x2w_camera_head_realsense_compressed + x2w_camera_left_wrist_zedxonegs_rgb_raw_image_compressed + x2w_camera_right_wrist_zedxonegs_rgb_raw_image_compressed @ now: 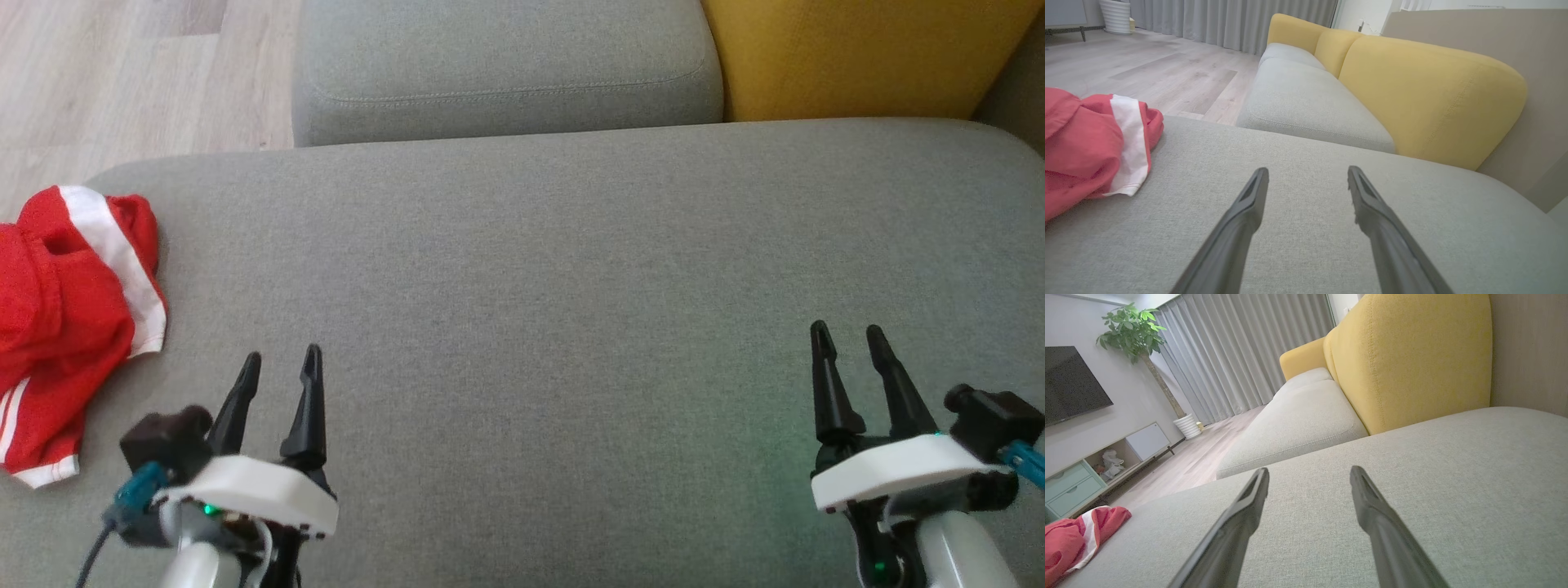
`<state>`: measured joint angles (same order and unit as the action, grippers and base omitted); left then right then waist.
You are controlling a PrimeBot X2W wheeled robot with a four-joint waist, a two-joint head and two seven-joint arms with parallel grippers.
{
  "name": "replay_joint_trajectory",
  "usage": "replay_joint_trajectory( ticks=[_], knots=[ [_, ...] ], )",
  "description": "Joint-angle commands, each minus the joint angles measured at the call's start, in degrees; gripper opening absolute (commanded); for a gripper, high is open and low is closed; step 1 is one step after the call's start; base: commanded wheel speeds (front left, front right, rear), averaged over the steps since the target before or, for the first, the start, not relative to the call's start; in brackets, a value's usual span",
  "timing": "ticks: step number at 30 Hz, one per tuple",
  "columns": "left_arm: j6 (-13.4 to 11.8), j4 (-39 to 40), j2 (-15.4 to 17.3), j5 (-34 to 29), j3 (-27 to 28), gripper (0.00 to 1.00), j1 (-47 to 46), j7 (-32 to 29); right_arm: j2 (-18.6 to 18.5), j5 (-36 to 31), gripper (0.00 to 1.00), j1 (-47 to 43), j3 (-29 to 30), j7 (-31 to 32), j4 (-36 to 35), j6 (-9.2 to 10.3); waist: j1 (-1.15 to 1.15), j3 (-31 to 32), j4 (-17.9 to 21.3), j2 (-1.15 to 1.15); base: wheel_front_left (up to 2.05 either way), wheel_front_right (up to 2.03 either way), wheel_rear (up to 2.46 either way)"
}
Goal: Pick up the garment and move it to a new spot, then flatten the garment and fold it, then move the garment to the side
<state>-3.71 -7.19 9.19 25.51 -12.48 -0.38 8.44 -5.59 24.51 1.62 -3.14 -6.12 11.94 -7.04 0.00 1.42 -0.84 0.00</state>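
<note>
Right now we hold both hands high over the grey cushion (pixel 531 269), the left hand (pixel 282 358) and the right hand (pixel 847 330) each released, fingers spread with nothing between them, a ready stance, we judge, for a pickup not yet begun. The garment (pixel 69 327), red with white stripes, lies crumpled at the cushion's left edge, near our left hand and well apart from the right, so the left seems the one to reach, and the stretch of cushion between our hands gives room for flattening and folding.
</note>
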Motion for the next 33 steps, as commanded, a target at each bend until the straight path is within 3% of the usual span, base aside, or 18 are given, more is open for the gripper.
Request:
replay_joint_trajectory(
  ticks=[1, 11, 33],
  knots=[
    [-0.45, 1.99, 1.54, -1.54, 1.13, 1.00, -1.63, 0.82, -0.93, -1.57, 1.00, 1.58, -1.09, -0.82, -1.87, -0.33, 0.00, 0.01, 0.01, 0.00, 0.00, 0.00, 0.00],
    [-2.67, 1.54, 2.45, -7.80, -0.52, 1.00, -0.19, 2.67, -0.69, -8.68, 1.00, 1.17, -1.58, -1.55, -1.56, -0.37, 0.00, 0.32, -0.09, 0.00, 0.00, 0.00, 0.00],
    [-2.97, -1.27, 1.55, -18.40, -1.13, 1.00, 0.14, 6.20, 0.15, -19.55, 1.00, 0.23, -1.57, -2.70, -1.28, -0.44, 0.00, 0.53, -0.48, 0.00, 0.00, 0.00, 0.00]
  ],
)
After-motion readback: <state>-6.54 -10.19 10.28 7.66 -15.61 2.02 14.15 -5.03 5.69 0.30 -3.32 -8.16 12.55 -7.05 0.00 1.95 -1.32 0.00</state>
